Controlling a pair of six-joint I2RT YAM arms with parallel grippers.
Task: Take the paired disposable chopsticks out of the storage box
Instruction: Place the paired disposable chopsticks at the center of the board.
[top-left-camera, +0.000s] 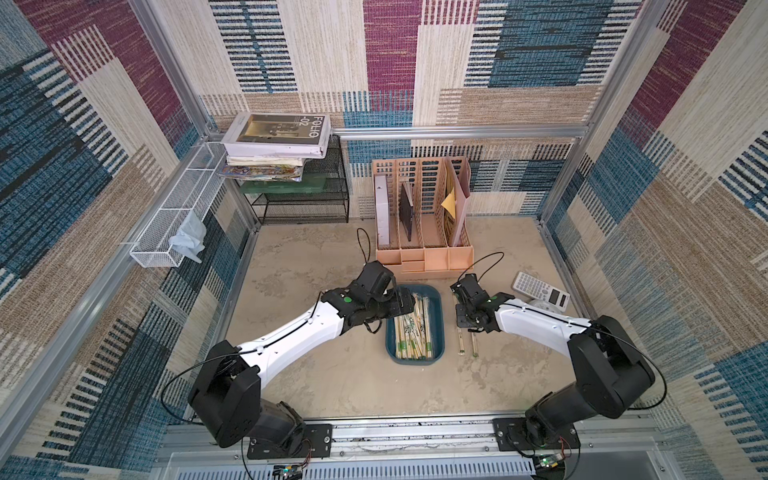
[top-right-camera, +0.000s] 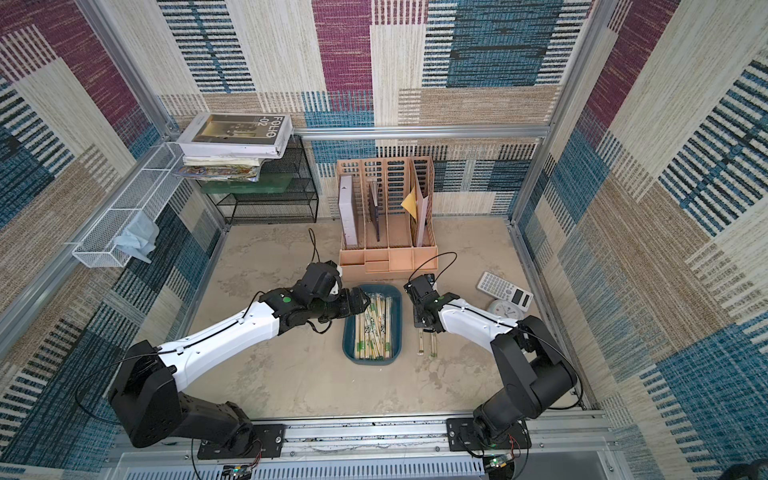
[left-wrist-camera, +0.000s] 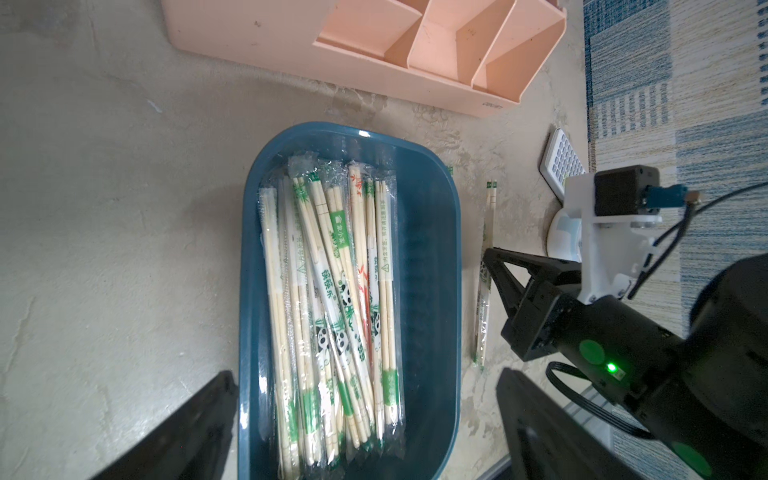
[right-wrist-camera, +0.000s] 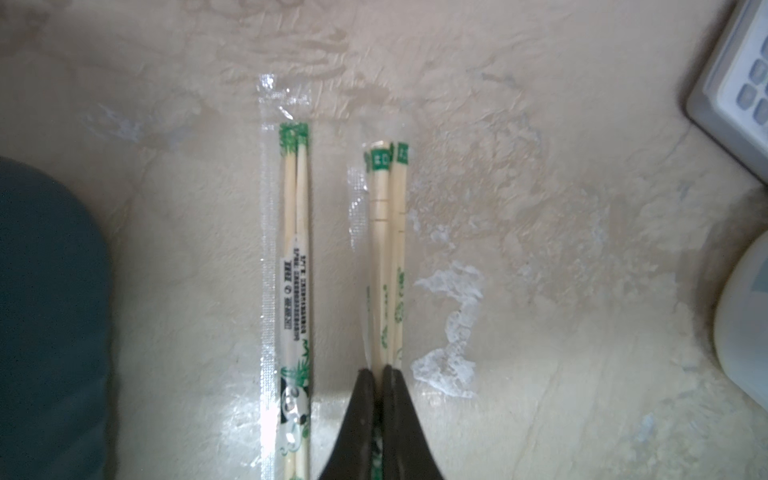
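Seemingly light, stiff and slick-wrapped, one chopstick pair (right-wrist-camera: 386, 249) sits clenched in the right gripper (right-wrist-camera: 380, 370); the left gripper (left-wrist-camera: 363, 374) gapes, jaws wide above the box (left-wrist-camera: 428, 291). Best pinched mid-length.

The left arm (top-left-camera: 291, 336) and right arm (top-left-camera: 540, 322) are built alike. Each has a smooth white shell on the forearm, dotted with what are probably small screws, between bulky matt black joints. A round green sticker (top-left-camera: 347, 299) marks each wrist, and a green light (left-wrist-camera: 611, 367) glows on the right one. Black cables (left-wrist-camera: 590, 403) run outside the casing. A white bracket (left-wrist-camera: 590, 224) carries a dark box camera (left-wrist-camera: 623, 187) with a blue plug (left-wrist-camera: 665, 195). The right gripper (right-wrist-camera: 379, 371) has black tapering fingers (right-wrist-camera: 357, 419). The black base plates (top-left-camera: 320, 440) show silver screws.
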